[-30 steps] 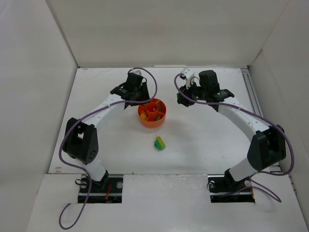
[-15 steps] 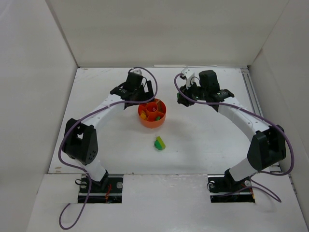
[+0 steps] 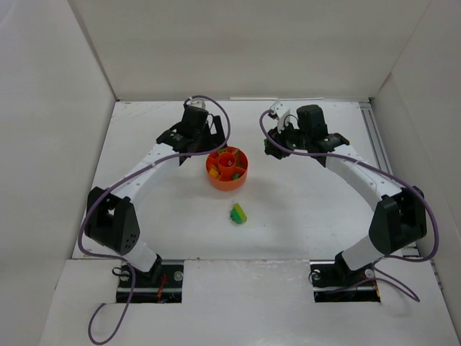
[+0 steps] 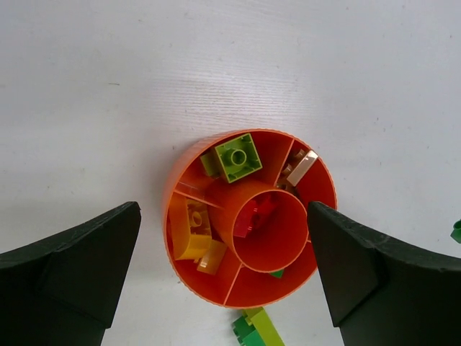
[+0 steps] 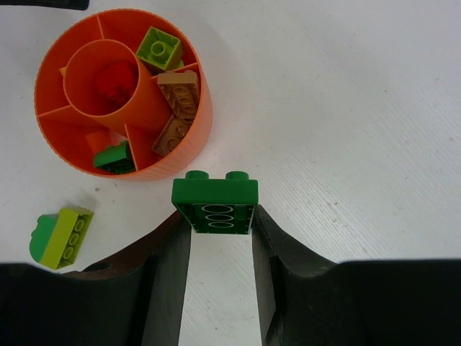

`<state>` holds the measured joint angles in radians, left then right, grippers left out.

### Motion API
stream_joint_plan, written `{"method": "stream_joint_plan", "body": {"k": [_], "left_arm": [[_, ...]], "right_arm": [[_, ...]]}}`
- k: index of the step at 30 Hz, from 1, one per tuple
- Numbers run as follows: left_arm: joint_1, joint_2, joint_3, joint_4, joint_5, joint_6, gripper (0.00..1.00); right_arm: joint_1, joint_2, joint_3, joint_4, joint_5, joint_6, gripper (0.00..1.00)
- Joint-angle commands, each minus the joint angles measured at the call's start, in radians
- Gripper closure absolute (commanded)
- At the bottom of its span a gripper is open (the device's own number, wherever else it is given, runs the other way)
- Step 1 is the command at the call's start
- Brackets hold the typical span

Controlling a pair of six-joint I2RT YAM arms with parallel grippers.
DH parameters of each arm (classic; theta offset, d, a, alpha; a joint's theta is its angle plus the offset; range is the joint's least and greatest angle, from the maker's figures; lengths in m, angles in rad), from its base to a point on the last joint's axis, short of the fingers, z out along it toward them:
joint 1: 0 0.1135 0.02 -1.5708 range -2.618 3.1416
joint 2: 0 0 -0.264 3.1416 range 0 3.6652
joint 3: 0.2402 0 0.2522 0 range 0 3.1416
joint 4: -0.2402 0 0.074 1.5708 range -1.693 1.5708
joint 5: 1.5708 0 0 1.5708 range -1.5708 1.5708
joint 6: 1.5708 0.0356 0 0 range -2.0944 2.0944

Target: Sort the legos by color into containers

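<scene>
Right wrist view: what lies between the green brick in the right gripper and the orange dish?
Only bare white table: in the right wrist view nothing lies between the green brick and the orange dish.

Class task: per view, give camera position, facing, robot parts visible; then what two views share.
Top external: above, behind the robot, facing down; left arm, right arm, round orange plastic dish.
Left wrist: above dish, facing down; open left gripper.
Right wrist: above table, right of dish, facing down at a slant; right gripper shut on green studded brick.
Shared: both wrist views show lime and green stack.
</scene>
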<state>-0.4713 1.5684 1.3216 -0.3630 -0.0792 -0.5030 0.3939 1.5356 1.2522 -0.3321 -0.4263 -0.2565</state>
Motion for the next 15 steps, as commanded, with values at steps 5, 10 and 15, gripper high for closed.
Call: {"method": "stream_joint_plan", "body": {"k": [5, 10, 15], "left_arm": [[0.025, -0.114, -0.067, -0.028, -0.051, -0.039, 0.0], [0.034, -0.134, -0.087, -0.054, -0.06, -0.057, 0.0], [0.034, -0.175, -0.1, -0.077, -0.083, -0.068, 0.0]], "right_arm": [[0.014, -0.029, 0.001, 0.019, 0.0, -0.01, 1.0], [0.032, -0.029, 0.001, 0.019, -0.009, -0.01, 1.0], [0.033, -0.029, 0.001, 0.019, -0.009, -0.019, 1.0]]}}
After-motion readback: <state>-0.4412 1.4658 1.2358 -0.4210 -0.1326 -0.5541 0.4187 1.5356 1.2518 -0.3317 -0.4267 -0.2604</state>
